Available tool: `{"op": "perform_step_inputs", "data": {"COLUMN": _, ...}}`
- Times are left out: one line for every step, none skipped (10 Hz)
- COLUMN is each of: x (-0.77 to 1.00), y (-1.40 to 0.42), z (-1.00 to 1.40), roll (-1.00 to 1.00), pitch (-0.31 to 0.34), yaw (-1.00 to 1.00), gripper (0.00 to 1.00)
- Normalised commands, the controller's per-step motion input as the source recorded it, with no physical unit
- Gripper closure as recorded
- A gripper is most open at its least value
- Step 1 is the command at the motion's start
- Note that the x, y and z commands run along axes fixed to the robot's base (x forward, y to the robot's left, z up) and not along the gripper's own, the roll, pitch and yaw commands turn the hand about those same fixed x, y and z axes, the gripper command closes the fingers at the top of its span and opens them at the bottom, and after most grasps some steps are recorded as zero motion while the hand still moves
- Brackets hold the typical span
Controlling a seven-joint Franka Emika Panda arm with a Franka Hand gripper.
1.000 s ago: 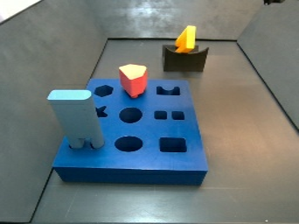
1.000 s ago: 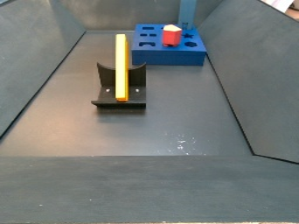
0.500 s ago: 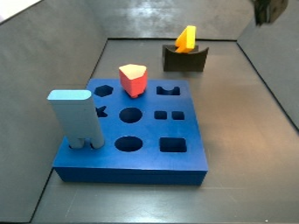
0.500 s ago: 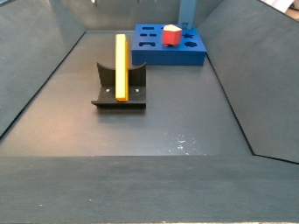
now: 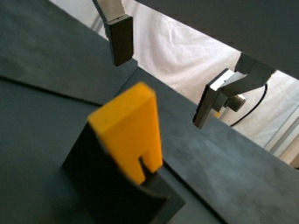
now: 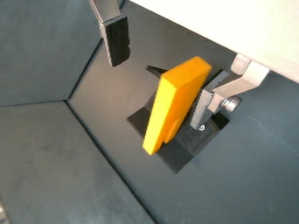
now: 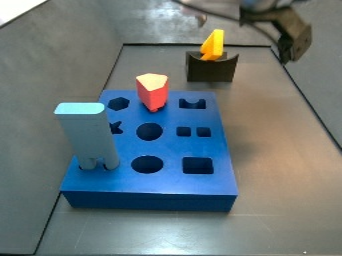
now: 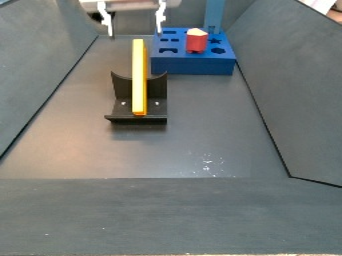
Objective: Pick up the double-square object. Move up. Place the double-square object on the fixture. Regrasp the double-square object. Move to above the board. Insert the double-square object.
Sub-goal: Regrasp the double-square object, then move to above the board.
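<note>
Orange-yellow double-square object [image 8: 138,75] is standing upright in the fixture [image 8: 138,103], a slim flat slab that looks like a thin stick edge-on in a side view and like a little flame poking out of the dark block [image 7: 211,67] from the far end in a side view [image 7: 213,43]. Up close in a wrist view [image 5: 128,133] you can see the slot cut into its lower end where it sits down in the fixture's notch, and its faces are plain and smooth [image 6: 174,103]. Gripper [image 8: 131,14] hangs above the piece with its jaws spread wide and nothing between them; the silver fingers [image 6: 117,39] sit on either side of the piece's top without touching it, and it shows up only as a blurry dark shape near the top edge in a side view [image 7: 295,38]. Board [image 7: 154,150] lies well apart from the fixture, with a red peg [image 7: 152,91] and a tall light-blue block [image 7: 86,135] standing in it.
</note>
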Motion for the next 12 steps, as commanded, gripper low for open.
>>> {"op": "perform_step_inputs", "data": {"x": 0.07, "y": 0.02, "z": -0.97, "roll": 0.05, "pitch": -0.093, "yaw": -0.06, "gripper": 0.0}}
{"op": "perform_step_inputs", "data": {"x": 0.07, "y": 0.02, "z": -0.8, "roll": 0.05, "pitch": -0.074, "yaw": -0.06, "gripper": 0.0}}
{"op": "perform_step_inputs", "data": {"x": 0.05, "y": 0.01, "z": -0.58, "roll": 0.05, "pitch": -0.045, "yaw": -0.06, "gripper": 0.0}}
{"op": "perform_step_inputs", "data": {"x": 0.05, "y": 0.0, "z": -0.47, "roll": 0.04, "pitch": -0.036, "yaw": -0.05, "gripper": 0.0}}
{"op": "perform_step_inputs", "data": {"x": 0.06, "y": 0.0, "z": -0.26, "roll": 0.05, "pitch": -0.015, "yaw": -0.04, "gripper": 0.0}}
{"op": "perform_step_inputs", "data": {"x": 0.0, "y": 0.0, "z": 0.0, "roll": 0.0, "pitch": 0.0, "yaw": 0.0, "gripper": 1.0}}
{"op": "perform_step_inputs", "data": {"x": -0.28, "y": -0.11, "z": 1.0, "roll": 0.04, "pitch": 0.182, "yaw": -0.07, "gripper": 1.0}}
{"op": "perform_step_inputs", "data": {"x": -0.28, "y": -0.11, "z": 1.0, "roll": 0.03, "pitch": 0.177, "yaw": -0.07, "gripper": 1.0}}
{"op": "perform_step_inputs", "data": {"x": -0.27, "y": -0.1, "z": 1.0, "roll": -0.02, "pitch": 0.139, "yaw": -0.01, "gripper": 1.0}}
{"op": "perform_step_inputs", "data": {"x": -0.26, "y": -0.09, "z": 1.0, "roll": -0.07, "pitch": 0.13, "yaw": 0.03, "gripper": 1.0}}
{"op": "perform_step_inputs", "data": {"x": -0.24, "y": -0.08, "z": 1.0, "roll": -0.08, "pitch": 0.105, "yaw": 0.06, "gripper": 1.0}}
{"op": "perform_step_inputs", "data": {"x": -0.23, "y": -0.08, "z": 1.0, "roll": -0.07, "pitch": 0.083, "yaw": 0.08, "gripper": 1.0}}
